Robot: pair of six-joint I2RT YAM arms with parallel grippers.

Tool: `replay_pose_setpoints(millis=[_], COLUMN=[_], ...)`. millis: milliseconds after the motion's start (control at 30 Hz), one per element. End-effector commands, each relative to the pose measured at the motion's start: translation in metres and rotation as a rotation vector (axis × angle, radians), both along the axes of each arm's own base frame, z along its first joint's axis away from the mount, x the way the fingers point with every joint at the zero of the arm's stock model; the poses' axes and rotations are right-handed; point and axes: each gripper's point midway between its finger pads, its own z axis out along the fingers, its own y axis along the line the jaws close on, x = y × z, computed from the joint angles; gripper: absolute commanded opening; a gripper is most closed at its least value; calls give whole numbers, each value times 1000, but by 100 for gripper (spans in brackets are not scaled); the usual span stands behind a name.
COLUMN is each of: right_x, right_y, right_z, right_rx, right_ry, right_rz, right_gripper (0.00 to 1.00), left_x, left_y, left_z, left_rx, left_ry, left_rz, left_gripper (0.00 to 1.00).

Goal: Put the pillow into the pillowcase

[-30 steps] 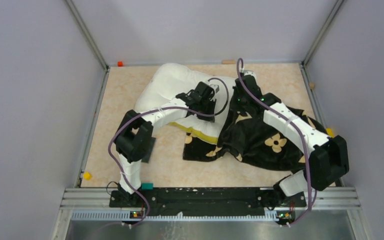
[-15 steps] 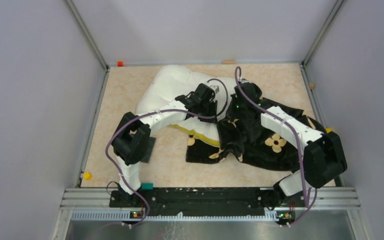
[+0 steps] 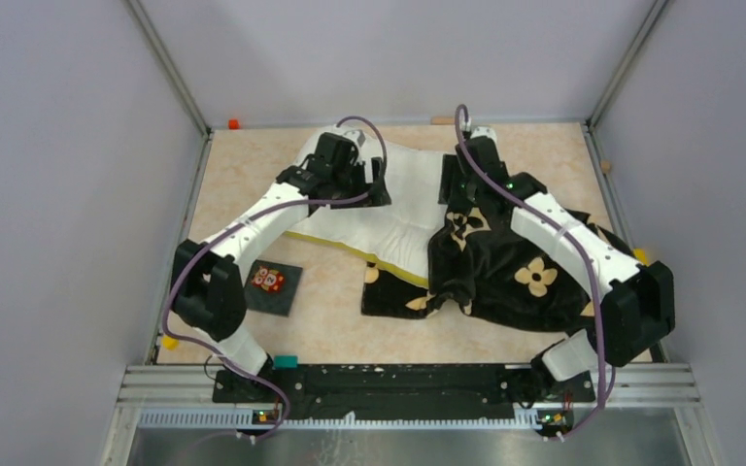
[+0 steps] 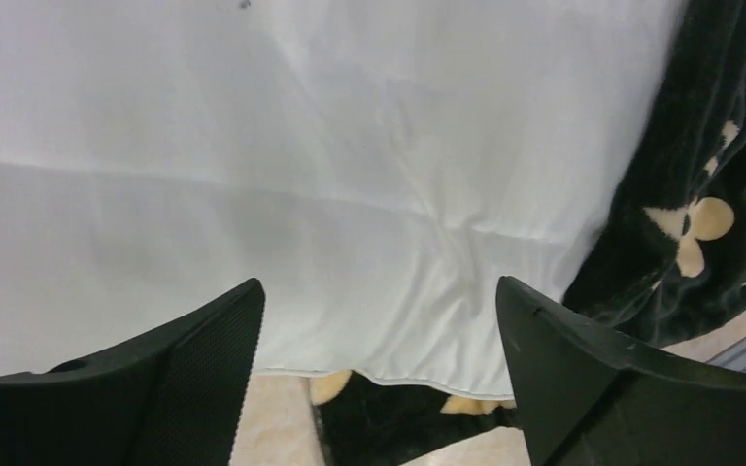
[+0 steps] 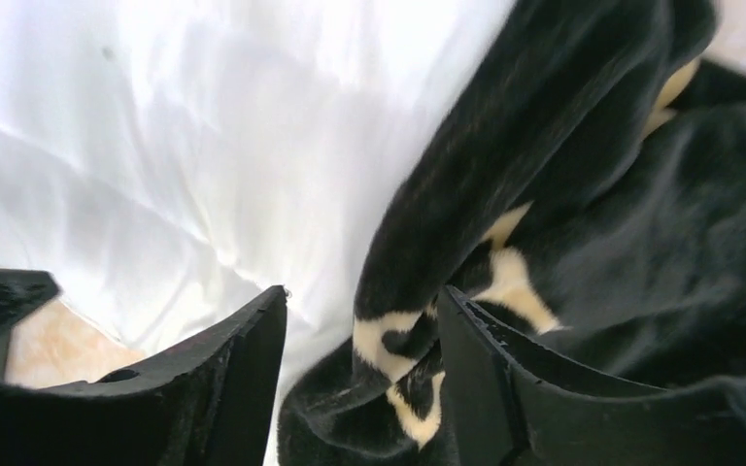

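The white pillow (image 3: 384,209) lies flat at the back middle of the table, its yellow band along the near edge. Its right end goes under the edge of the black flower-printed pillowcase (image 3: 510,267), which is bunched to the right. My left gripper (image 3: 377,186) hovers open over the pillow's back left part. In the left wrist view that left gripper (image 4: 379,320) has nothing between its fingers, only pillow (image 4: 301,165) below and pillowcase (image 4: 709,184) at right. My right gripper (image 5: 361,359) stands open at the pillowcase's mouth, a loose fold of pillowcase (image 5: 418,330) below its fingers.
A small dark owl-picture card (image 3: 272,285) lies on the table left of the pillow. Small pieces sit along the edges: orange (image 3: 234,123), yellow (image 3: 168,342), a teal block (image 3: 285,361), a wooden peg (image 3: 442,120). Grey walls close three sides.
Both grippers opened. The left arm swung back and to the left off the pillow's middle, uncovering the owl card. The pillow settled flatter. The right gripper let go of the pillowcase edge.
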Motion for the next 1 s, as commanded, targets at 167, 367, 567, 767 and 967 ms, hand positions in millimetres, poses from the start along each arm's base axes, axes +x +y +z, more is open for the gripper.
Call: replay_pose_setpoints(millis=[167, 367, 567, 767, 967], right_x=[94, 131, 143, 142, 130], right_y=[-35, -57, -35, 32, 58], right_z=[54, 22, -49, -77, -65], right_rx=[-154, -197, -164, -143, -132], right_ry=[-131, -50, 82, 104, 87], right_rz=[-154, -212, -132, 23, 67], right_gripper=[62, 65, 62, 61, 62], left_x=[100, 138, 100, 31, 25], left_y=[-22, -35, -22, 15, 25], left_z=[37, -12, -81, -102, -72], left_rx=[4, 62, 115, 104, 107], left_ry=[-209, -156, 66, 122, 68], left_rz=[-6, 12, 51, 105, 90], left_gripper=[99, 99, 65, 49, 58])
